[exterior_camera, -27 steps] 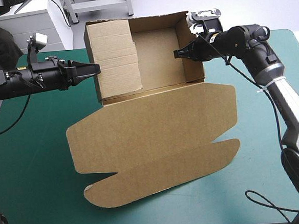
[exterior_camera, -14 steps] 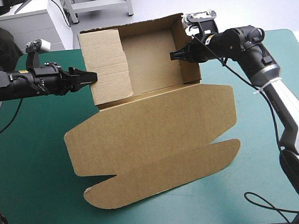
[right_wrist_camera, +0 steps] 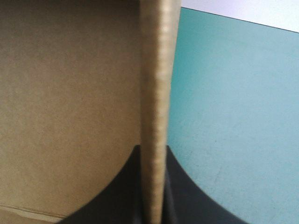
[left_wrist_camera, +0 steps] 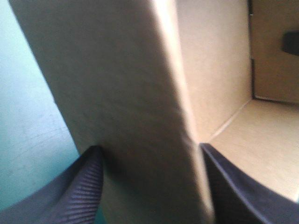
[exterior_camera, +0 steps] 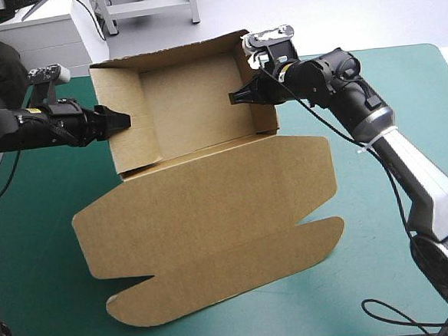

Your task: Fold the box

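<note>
While the box (exterior_camera: 204, 208) lies open, the right jaws grip one side wall and the left jaws are open around the opposite one.

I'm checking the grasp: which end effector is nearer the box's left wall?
Left. The left end effector is open around the left wall of the box, one finger on each side; the right end effector is shut on the opposite wall.

The table (exterior_camera: 37, 250), under its teal-green cover (right_wrist_camera: 233, 116), is carrying the brown box (exterior_camera: 192, 101). The box is sitting as an open tray with its walls raised, toward the table's far edge. Its lid (exterior_camera: 211, 207) is lying flat on the cover, spreading from the tray's near wall toward the table's near edge. Bare cover is showing left, right and nearward of the box.
</note>
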{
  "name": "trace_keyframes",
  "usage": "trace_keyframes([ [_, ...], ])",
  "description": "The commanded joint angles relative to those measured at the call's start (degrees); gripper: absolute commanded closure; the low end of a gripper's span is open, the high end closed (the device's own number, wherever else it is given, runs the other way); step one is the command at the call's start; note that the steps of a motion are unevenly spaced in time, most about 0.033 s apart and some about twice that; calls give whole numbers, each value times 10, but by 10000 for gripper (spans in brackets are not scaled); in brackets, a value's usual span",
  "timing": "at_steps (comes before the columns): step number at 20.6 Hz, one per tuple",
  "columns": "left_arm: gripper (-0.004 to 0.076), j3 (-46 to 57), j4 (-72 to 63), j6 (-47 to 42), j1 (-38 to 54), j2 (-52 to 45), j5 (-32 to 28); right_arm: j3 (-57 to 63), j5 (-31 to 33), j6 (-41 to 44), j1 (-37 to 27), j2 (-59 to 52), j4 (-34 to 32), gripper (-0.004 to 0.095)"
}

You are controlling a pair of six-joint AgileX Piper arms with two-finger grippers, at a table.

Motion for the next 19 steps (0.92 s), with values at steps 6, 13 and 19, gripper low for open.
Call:
trace_keyframes([
  [6,302,-15,83,-43,-4,-18,-49,-18,-19,-6,7,-30,44,919],
  [13,674,-15,96,-76,-4,-18,-57,-18,-5,-1,22,-30,41,919],
  [19,731,-15,195,-150,-6,-18,-47,-18,6,18,46,-20,11,919],
])
